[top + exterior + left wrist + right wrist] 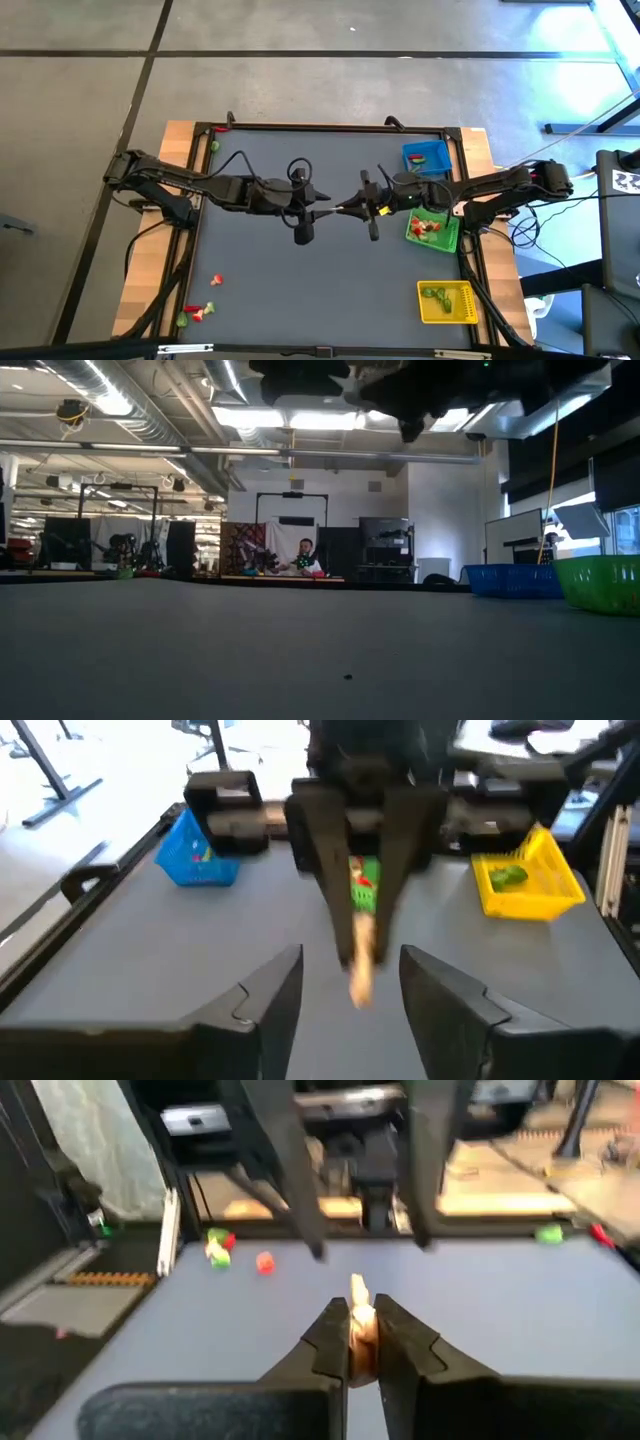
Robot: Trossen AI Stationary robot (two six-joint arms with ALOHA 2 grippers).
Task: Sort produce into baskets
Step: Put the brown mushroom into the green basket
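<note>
In the high view you are looking at both arms meeting at the centre of the frame, above the grey table (pixel 300 290). The right gripper (pixel 362 1342) is pinching a small whitish piece (pixel 359 1318) between its closed fingertips; in the left wrist view the same piece (pixel 361 955), pale, is sticking out toward you from those dark fingers. The left gripper (pixel 350 982) is standing with its fingers apart on either side of that piece, not touching it.

To the right of centre in the high view, the blue basket (pixel 427 158) is sitting uppermost, the green basket (pixel 433 229) is lying just below it with red and green pieces inside, and the yellow basket (pixel 447 302) is sitting at the lower right holding green pieces. More loose produce (pixel 198 311), red and green, is lying at the lower left of the table, well apart from the baskets.
</note>
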